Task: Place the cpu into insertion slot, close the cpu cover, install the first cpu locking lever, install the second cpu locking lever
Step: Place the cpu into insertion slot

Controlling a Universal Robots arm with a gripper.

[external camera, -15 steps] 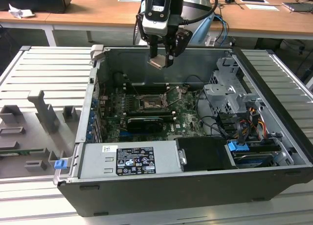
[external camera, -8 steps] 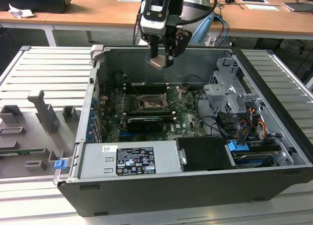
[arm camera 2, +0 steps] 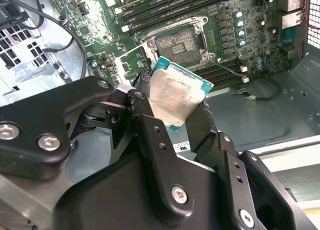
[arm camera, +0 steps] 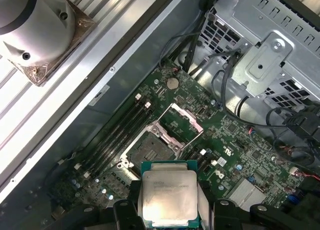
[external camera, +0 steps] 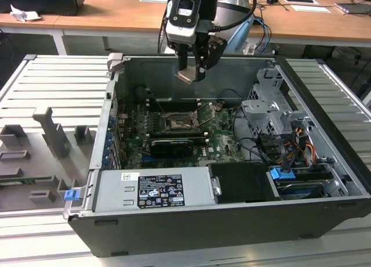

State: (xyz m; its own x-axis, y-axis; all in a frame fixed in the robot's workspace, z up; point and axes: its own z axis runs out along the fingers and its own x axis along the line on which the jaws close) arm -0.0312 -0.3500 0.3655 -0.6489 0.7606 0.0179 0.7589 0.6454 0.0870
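My gripper [external camera: 192, 73] hangs above the open computer case, shut on the cpu [external camera: 187, 76], a thin pale silver square with a green edge. Both wrist views show the cpu [arm camera 2: 177, 92] [arm camera: 169, 195] clamped by its sides between the black fingers [arm camera 2: 143, 92]. The insertion slot [external camera: 176, 123] lies well below on the green board, a dark square socket with a metal rim [arm camera: 149, 151] [arm camera 2: 177, 44]. The cpu cover [arm camera: 181, 123] [arm camera 2: 133, 65] is flipped open beside the slot. The slot holds no chip.
Long black memory sticks [external camera: 171, 104] flank the socket. A grey drive cage [external camera: 272, 113] and cables [external camera: 290, 157] fill the exterior view's right of the case. The power supply [external camera: 153, 188] spans the near side. A grey fixture [external camera: 52, 133] lies outside, on the left.
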